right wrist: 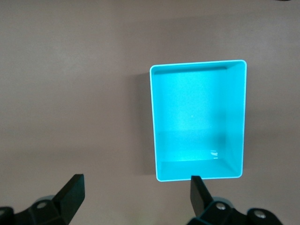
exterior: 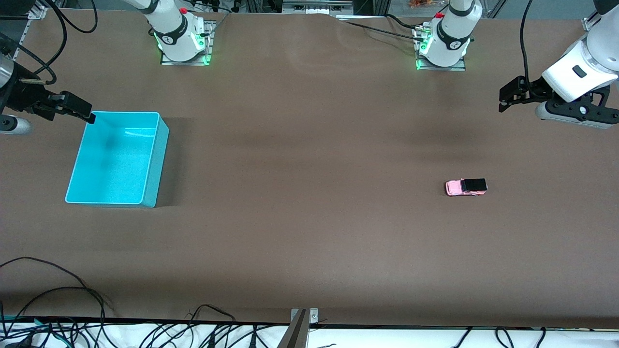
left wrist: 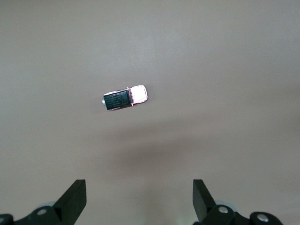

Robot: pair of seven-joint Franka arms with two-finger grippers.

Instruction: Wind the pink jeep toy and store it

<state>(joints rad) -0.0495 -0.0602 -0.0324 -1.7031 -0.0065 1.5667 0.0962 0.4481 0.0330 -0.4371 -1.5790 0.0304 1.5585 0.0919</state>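
Pink jeep toy (exterior: pixel 465 187) is sitting on brown table (exterior: pixel 309 217) toward left arm's end, far from turquoise bin (exterior: pixel 118 159). Left gripper (exterior: pixel 503 100) is hovering w/ fingers spread; right gripper (exterior: pixel 89 116), also spread, is waiting over bin's edge. Left should be centring over jeep, squeezing its sides.

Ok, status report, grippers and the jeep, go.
Left gripper open, up near its end of the table. Right gripper open by the turquoise bin. Pink jeep toy on the table, untouched. Nothing in the way.
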